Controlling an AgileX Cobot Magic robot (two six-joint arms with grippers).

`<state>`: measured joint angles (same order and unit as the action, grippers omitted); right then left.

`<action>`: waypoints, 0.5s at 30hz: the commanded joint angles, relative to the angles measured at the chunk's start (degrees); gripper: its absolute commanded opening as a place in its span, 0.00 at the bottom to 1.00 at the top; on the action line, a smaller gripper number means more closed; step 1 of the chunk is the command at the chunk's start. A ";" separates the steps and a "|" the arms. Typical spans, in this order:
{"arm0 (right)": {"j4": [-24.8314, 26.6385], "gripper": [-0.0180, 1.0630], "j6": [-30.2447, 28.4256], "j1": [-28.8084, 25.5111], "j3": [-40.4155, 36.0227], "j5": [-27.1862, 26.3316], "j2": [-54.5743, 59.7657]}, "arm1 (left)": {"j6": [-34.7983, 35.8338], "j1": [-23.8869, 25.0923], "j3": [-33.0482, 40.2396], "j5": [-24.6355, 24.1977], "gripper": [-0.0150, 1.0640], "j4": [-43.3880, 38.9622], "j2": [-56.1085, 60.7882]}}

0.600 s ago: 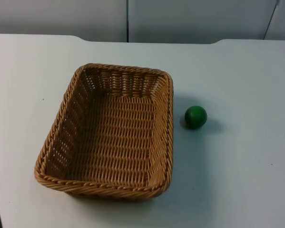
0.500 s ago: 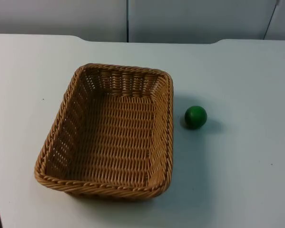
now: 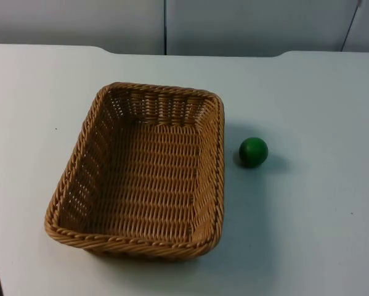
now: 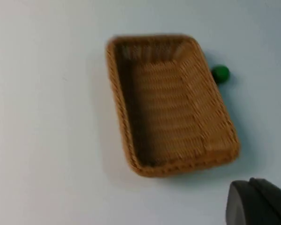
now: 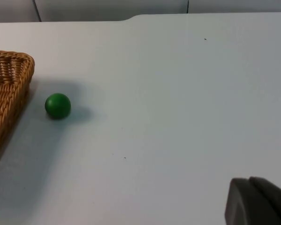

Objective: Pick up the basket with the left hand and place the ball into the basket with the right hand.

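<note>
Across the last half second the top view shows no change: the basket (image 3: pixel 141 172) sits flat on the white bench (image 3: pixel 320 234) exactly where it was, and the green ball (image 3: pixel 253 152) has not rolled. For the task this means nothing has begun; the basket is not lifted and the ball is not picked up, so both steps remain.

The ball lies on the bench just beside the basket's right long wall, near its far end, close to it but apart. The basket is empty.

The left tool (image 4: pixel 260 201) hangs high and well back from the basket, looking down on the whole basket (image 4: pixel 170 105) with the ball (image 4: pixel 220 73) beyond it. Only one dark fingertip is visible, so I cannot tell how far this tool is open; it has hold of nothing.

The right tool (image 5: pixel 260 201) is likewise raised and well apart from the ball (image 5: pixel 57 105), with the basket's corner (image 5: pixel 9 75) just past it. Its opening cannot be judged either, and it carries nothing. The right arm seems to be waiting; the left arm is moving.
</note>
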<state>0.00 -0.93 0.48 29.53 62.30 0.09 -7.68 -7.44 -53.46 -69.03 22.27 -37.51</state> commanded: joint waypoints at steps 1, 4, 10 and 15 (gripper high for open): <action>0.00 0.01 0.03 -0.48 -0.28 -0.53 -0.09 | -6.30 -0.21 -0.35 -0.93 0.01 8.16 -9.73; 0.00 0.01 0.03 -0.48 -0.28 -0.53 -0.09 | -10.05 -0.21 -0.35 -0.93 0.01 10.94 -19.85; 0.00 0.01 0.13 -0.48 -0.28 -0.53 -0.09 | -14.27 -1.05 -0.35 3.65 0.01 13.16 -36.26; 0.00 0.01 0.13 -0.48 -0.28 -0.53 -0.09 | -16.27 -8.13 -0.48 13.47 0.01 9.02 -47.09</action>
<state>0.00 -0.93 0.48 29.53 62.30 0.09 -22.69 -11.85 -53.46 -61.01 33.42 -80.70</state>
